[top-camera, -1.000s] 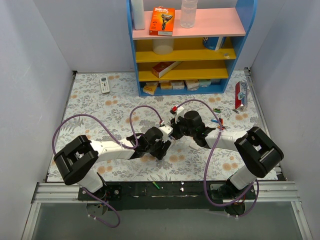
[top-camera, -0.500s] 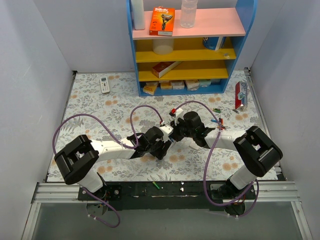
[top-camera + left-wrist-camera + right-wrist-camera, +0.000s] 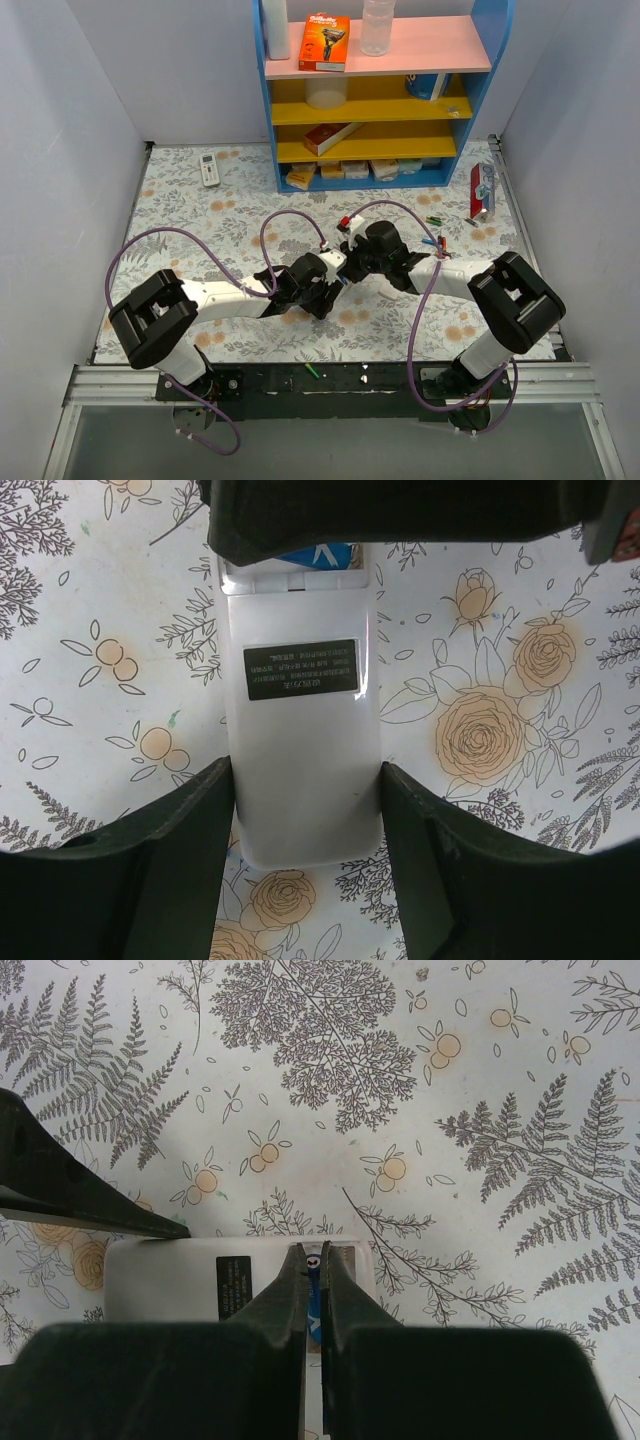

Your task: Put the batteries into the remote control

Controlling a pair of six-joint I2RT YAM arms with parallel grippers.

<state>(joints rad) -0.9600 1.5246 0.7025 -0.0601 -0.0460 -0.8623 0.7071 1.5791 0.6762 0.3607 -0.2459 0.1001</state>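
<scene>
Left gripper [image 3: 305, 780] clamps white remote control [image 3: 300, 730] by its sides, back up, mid-table. Right gripper [image 3: 313, 1258] pinched narrow on blue battery [image 3: 314, 1305] at recess, remote's 12 o'clock end. Loose batteries [image 3: 434, 241] at 3 o'clock.

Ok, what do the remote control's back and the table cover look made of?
Remote control: likely white moulded plastic, smooth with a soft sheen and rounded corners; a black printed label is stuck on it. Table cover: perhaps printed vinyl or oilcloth, flat and matt, floral pattern; cloth cannot be ruled out.
</scene>
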